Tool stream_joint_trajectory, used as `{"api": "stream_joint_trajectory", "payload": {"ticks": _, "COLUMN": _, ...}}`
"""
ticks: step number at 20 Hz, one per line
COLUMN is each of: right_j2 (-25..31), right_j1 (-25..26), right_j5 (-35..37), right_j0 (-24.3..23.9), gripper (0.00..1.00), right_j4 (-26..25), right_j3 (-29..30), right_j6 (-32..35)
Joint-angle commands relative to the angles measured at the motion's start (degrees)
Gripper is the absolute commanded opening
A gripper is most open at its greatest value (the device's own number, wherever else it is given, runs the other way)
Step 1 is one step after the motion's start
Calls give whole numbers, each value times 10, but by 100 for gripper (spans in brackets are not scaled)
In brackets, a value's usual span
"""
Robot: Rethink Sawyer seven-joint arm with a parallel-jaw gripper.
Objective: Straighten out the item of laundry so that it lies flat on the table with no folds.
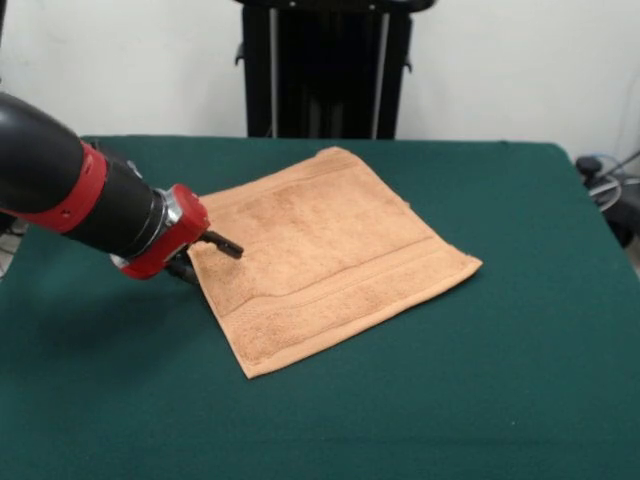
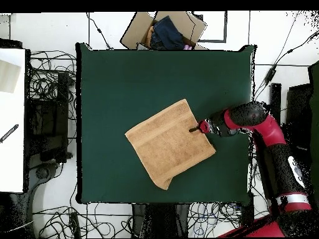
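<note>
The item of laundry [image 1: 325, 255], a peach-orange towel with a woven band stripe near its front edge, lies spread out on the green table [image 1: 480, 400], turned diagonally; its far corner in the front view looks folded. In the overhead view the towel [image 2: 167, 142] sits just below the table's middle. My gripper [image 1: 207, 257] is at the towel's left edge in the front view. It is open: the upper finger [image 1: 226, 245] reaches over the cloth, the lower one sits at the edge beside it. The left corner is hidden behind the red wrist. In the overhead view the gripper [image 2: 194, 130] meets the towel's upper-right edge.
The red and black arm [image 1: 60, 185] slants low over the table's left part in the front view. In the overhead view a cardboard box [image 2: 165, 30] with dark cloth stands past the table's top edge. Cables cover the floor around the table.
</note>
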Motion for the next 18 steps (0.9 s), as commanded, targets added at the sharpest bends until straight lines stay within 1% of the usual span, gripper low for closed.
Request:
{"api": "stream_joint_trajectory", "payload": {"ticks": 1, "right_j2": -22, "right_j1": 32, "right_j5": 57, "right_j0": 28, "gripper": 100, "right_j4": -48, "right_j3": -41, "right_j6": -183}}
{"api": "stream_joint_trajectory", "payload": {"ticks": 6, "right_j2": -14, "right_j1": 39, "right_j5": 36, "right_j0": 28, "gripper": 100, "right_j4": -47, "right_j3": -41, "right_j6": -188}}
{"api": "stream_joint_trajectory", "payload": {"ticks": 8, "right_j2": -9, "right_j1": 45, "right_j5": 16, "right_j0": 27, "gripper": 100, "right_j4": -40, "right_j3": -45, "right_j6": -187}}
{"api": "stream_joint_trajectory", "payload": {"ticks": 11, "right_j2": 13, "right_j1": 56, "right_j5": -56, "right_j0": 15, "gripper": 100, "right_j4": -20, "right_j3": -38, "right_j6": -174}}
{"api": "stream_joint_trajectory", "payload": {"ticks": 15, "right_j2": 57, "right_j1": 68, "right_j5": -157, "right_j0": 0, "gripper": 100, "right_j4": -18, "right_j3": -35, "right_j6": -197}}
{"api": "stream_joint_trajectory", "payload": {"ticks": 18, "right_j2": 70, "right_j1": 72, "right_j5": -175, "right_j0": -1, "gripper": 100, "right_j4": -19, "right_j3": -40, "right_j6": -198}}
